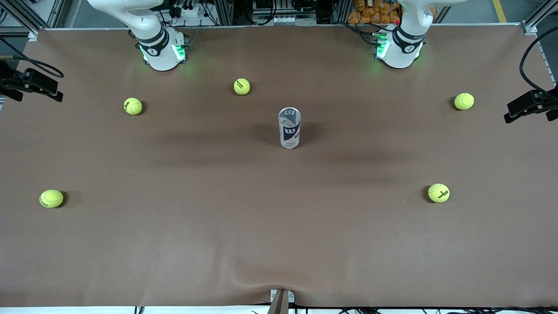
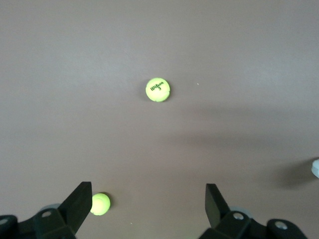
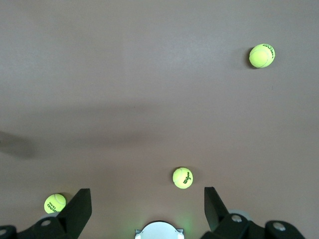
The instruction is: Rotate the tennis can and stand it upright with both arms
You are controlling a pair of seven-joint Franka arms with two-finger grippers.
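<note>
Can [image 1: 289, 127] stands upright mid-bench [image 1: 279, 244], open mouth up, label facing the front camera; nothing touches it. Judged from this, the uprighting looks already done, and what is left, if anything, is a check or a reset. Both arms wait, raised high above their own ends of the bench; their bases, lower links and pincers show in the front view. Left pincer [image 2: 148, 201]: released, fingers [image 2: 79, 201] spread wide, empty, high above bare bench with one ball [image 2: 158, 89] ahead of it and another ball [image 2: 100, 203] just under one fingertip; only the can's edge shows at the frame's margin, well off to the side. Right pincer [image 3: 147, 205]: released, fingers spread, empty, with three balls [image 3: 182, 178] scattered on the bench beneath and ahead of it; can not in its view. Five balls lie around the can, all well apart from it.
</note>
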